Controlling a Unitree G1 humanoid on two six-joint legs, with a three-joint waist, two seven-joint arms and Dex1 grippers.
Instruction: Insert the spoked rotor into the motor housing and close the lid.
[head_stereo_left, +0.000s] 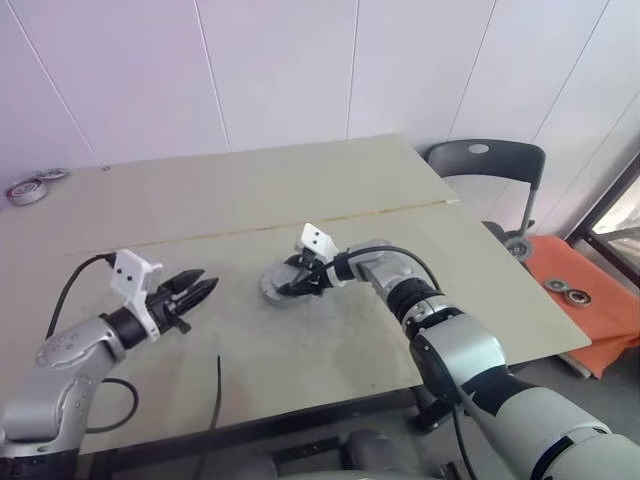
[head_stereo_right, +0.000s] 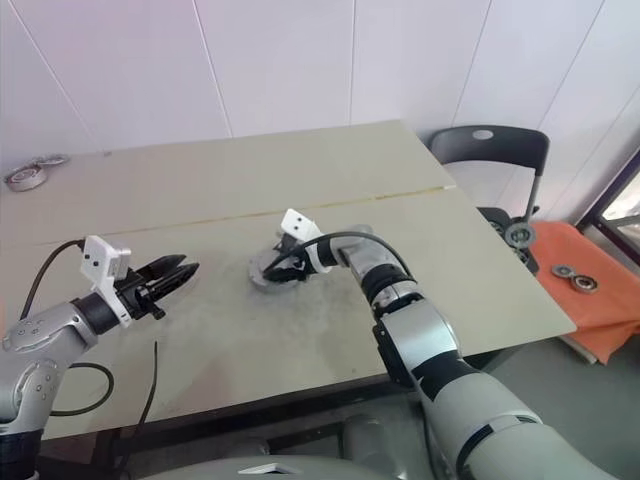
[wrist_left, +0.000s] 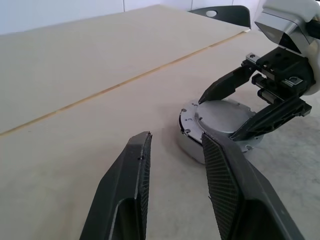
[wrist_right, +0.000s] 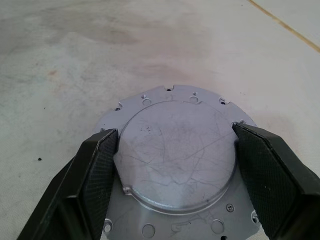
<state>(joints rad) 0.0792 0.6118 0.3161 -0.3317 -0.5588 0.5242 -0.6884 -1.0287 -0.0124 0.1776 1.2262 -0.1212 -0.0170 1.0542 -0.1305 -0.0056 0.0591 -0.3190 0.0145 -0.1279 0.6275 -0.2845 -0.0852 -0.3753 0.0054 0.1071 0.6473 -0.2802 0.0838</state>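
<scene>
Beige table (head_stereo_left: 300, 190) carries everything, with a seam line across it just behind the motor housing (head_stereo_left: 283, 285). Grey chair (head_stereo_left: 487, 170) stands off the table's far right corner, well apart from the housing. Housing sits mid-table with a plain silvery lid (wrist_right: 175, 157) on top, rotor not visible. Right gripper (wrist_right: 175, 150) straddles the lid, jaws spread wide, black fingers (wrist_right: 95, 170) touching its edge on both sides. Left gripper (head_stereo_left: 195, 291) hovers near the housing's left, apart from it, jaws partly spread, nothing in them.
</scene>
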